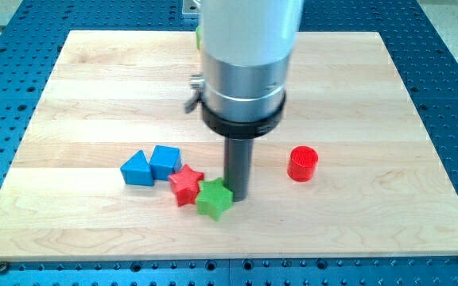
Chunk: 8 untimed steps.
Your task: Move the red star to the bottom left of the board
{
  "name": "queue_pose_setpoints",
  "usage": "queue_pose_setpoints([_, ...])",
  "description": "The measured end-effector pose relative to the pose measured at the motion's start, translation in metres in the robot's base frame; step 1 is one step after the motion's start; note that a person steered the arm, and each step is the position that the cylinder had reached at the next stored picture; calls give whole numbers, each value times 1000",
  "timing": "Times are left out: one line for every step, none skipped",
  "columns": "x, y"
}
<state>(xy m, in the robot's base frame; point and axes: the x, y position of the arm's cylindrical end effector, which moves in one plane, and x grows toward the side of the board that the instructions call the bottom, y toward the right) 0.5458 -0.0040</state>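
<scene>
The red star (185, 184) lies flat on the wooden board (94, 95), below centre, with no clear long axis; one point faces the view's top. My tip (238, 195), a bare rod with nothing to open or close, stands to the star's right, just beside the green star (214, 199) that touches the red one. Two blue blocks (151, 166) sit just left of the red star, and a red cylinder (302, 163) stands well apart at the view's right.

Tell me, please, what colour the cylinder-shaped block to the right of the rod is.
The cylinder is red, seen clearly in the camera view.

Bright even light, soft shadows, sharp
</scene>
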Motion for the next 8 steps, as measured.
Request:
queue_pose_setpoints([1, -29])
queue_pose_setpoints([2, -73])
queue_pose_setpoints([1, -98])
queue_pose_setpoints([3, -131])
queue_pose_setpoints([18, -179])
queue_pose_setpoints([3, -179])
queue_pose_setpoints([-3, -204])
queue_pose_setpoints([-30, -206])
